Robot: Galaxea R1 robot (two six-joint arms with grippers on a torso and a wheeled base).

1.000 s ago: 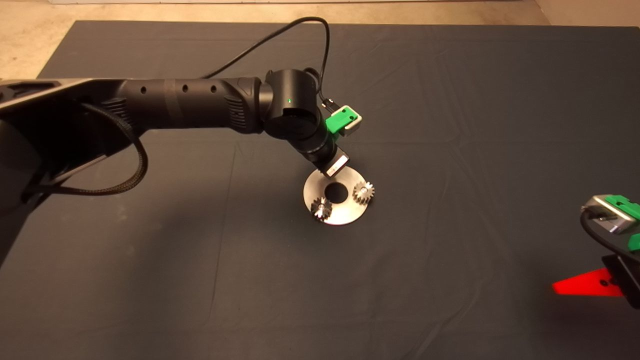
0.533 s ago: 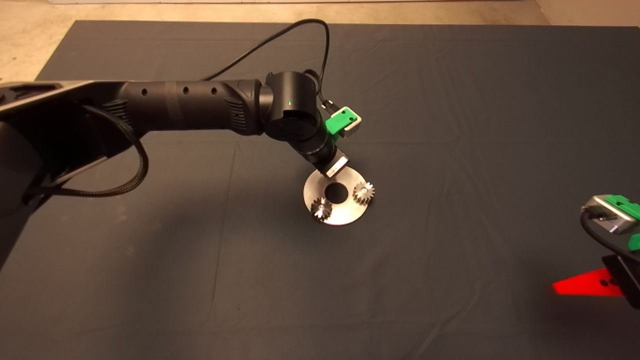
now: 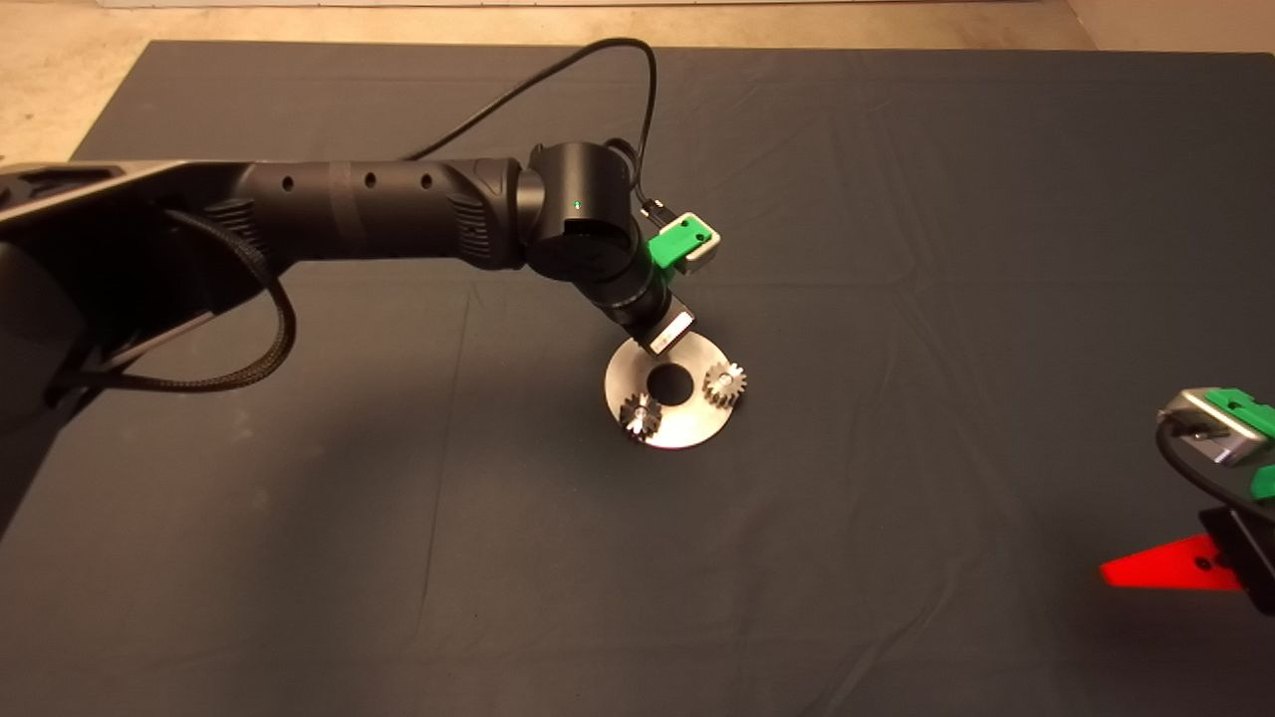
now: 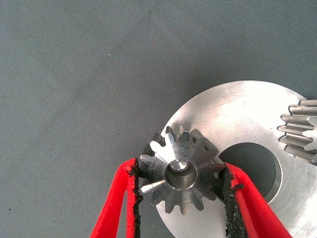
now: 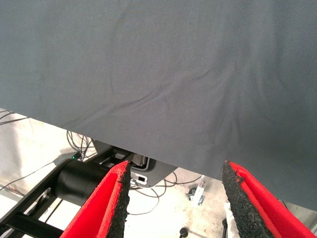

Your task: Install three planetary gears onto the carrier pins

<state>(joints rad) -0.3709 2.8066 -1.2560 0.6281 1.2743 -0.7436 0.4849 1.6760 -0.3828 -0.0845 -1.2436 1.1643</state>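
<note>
On the dark grey mat (image 3: pixel 896 199) lies a flat round silver metal disc (image 3: pixel 687 423) with a large centre hole. Two small silver toothed gears sit on it, one (image 3: pixel 640 413) at the near-left rim and one (image 3: pixel 725 383) at the right. The left hand (image 3: pixel 665 334) hangs over the disc's far edge. The right hand (image 3: pixel 1185 570) waits at the lower right.

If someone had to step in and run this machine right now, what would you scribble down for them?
Left gripper: over the far edge of the disc, fingers around the third gear. That gear sits over a pin, whose tip shows in the bore; whether the pads press it or it is fully down, I cannot tell.
Right gripper: parked open at the mat's near right edge, holding nothing.
Done: two gears sit on their pins.
Left: check the third gear is seated, then open and lift away.
</note>
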